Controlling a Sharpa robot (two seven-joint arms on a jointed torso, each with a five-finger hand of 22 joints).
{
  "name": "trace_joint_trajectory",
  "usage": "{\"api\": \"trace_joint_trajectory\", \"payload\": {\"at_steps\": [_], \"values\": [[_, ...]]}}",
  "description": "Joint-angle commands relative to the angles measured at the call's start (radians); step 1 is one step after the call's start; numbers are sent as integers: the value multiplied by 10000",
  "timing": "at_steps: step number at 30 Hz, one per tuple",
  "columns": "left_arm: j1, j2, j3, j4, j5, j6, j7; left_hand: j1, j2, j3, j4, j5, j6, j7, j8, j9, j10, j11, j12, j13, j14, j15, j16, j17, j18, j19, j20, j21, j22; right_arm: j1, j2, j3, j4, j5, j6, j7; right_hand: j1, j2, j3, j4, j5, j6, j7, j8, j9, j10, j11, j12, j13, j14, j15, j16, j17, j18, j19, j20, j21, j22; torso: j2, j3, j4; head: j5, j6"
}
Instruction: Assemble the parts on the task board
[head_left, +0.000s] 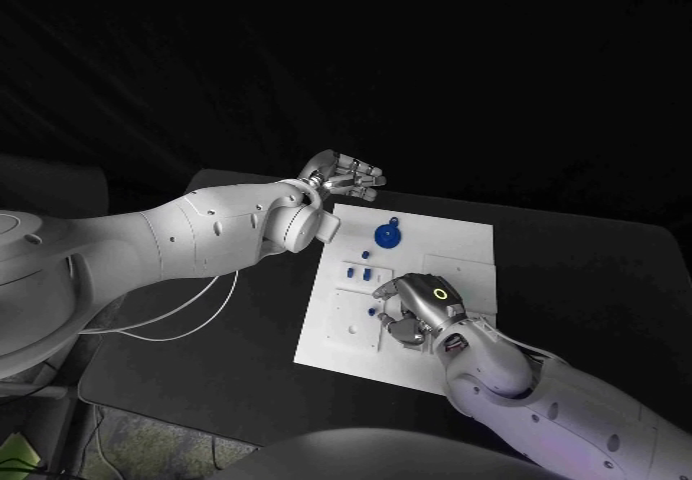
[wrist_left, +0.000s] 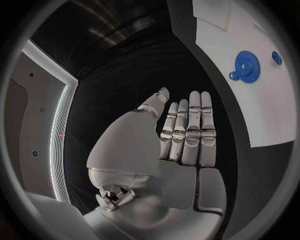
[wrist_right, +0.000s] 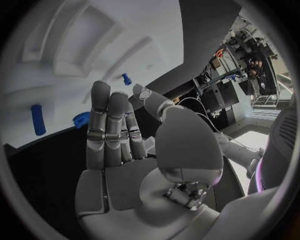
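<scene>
Head view shows the right hand low over the task board, fingers curled among small blue parts, grip indiscernible; left hand waits beyond the board's far corner, fingers empty, spread; blue gear lies on the board between them, probably awaiting fitting.

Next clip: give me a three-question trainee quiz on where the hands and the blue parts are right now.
1. True or false: the left robot hand holds the blue gear.
2. Which hand is over the task board: A left, B right?
3. Fill in: the gear lies on the board's ___ end, seen from the robot.

Key: 1 false, it is off the board's far corner with fingers apart, holding nothing; 2 B, the right robot hand; 3 far.
</scene>
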Motion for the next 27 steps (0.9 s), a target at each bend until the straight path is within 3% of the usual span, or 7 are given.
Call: {"api": "trace_joint_trajectory", "payload": {"at_steps": [1,4,8,10,13,19,27], "values": [[17,-24,9,19,54,145,52,9,97,-15,32,-44,-34,1,4,14,-53,-19,49,-9,-67,31,-30,-1,-195,32,28,25,-9,5,-268,252,298,288,-18,-34,9,-34,81,79,-40,-7,26,-29,-4,147,-52,-45,10,35,15,-20,-4,117,419,60,74,-25,1,-3,-5,-67,43],[17,-57,9,34,54,148,59,9,97,-15,32,-44,-34,1,4,14,-53,-19,49,-9,-67,31,-30,-1,-195,32,28,25,-9,6,-542,551,495,482,225,30,47,22,202,136,-5,18,38,-28,-4,408,-116,-32,15,46,-23,1,6,83,420,29,118,-40,-1,1,-15,-114,89],[17,-130,8,63,54,158,91,9,97,-15,32,-44,-34,1,4,14,-53,-19,49,-9,-67,31,-30,-1,-195,32,28,25,-9,10,-1184,1214,792,971,814,125,65,27,344,180,38,43,47,-31,-6,520,-139,-49,4,37,-40,36,31,22,404,-12,241,-27,-21,-10,-41,-174,110],[17,-163,7,69,54,162,108,9,97,-15,32,-44,-34,1,4,14,-53,-19,49,-9,-67,31,-30,-1,-195,32,28,25,-9,12,-1446,1473,848,1108,1019,96,21,-17,200,199,-17,-26,49,-30,-9,283,-83,-45,6,36,-8,47,37,16,398,8,266,-35,-25,-14,-42,-208,139],[17,-190,7,63,54,159,126,29,96,-27,27,-45,-26,0,6,14,-37,-24,51,-8,-59,27,-29,4,-194,44,27,38,-64,15,-1733,1701,850,1138,1226,34,-25,-75,-136,233,-197,-138,-1,-32,-14,24,-28,-34,12,21,49,41,29,37,386,55,199,-96,-49,-8,-74,-192,154],[15,-180,6,26,54,175,136,29,96,-27,27,-45,-26,0,6,14,-37,-24,51,-8,-59,27,-29,4,-194,44,27,38,-64,17,-1879,1870,632,880,1756,-109,182,-111,-1110,285,-372,-538,-142,-39,-41,-552,103,-47,-5,-16,138,24,-12,90,382,138,117,-232,-49,9,-76,-202,176],[14,-155,4,-4,54,202,126,29,96,-27,27,-45,-26,0,6,14,-37,-24,51,-8,-59,27,-29,4,-194,44,27,38,-64,18,-1753,1911,263,580,2377,-252,538,-14,-1895,436,-378,-748,-270,-30,-36,-870,173,-35,-5,-24,190,32,0,132,403,190,74,-381,-39,-14,-51,-226,191]]}}
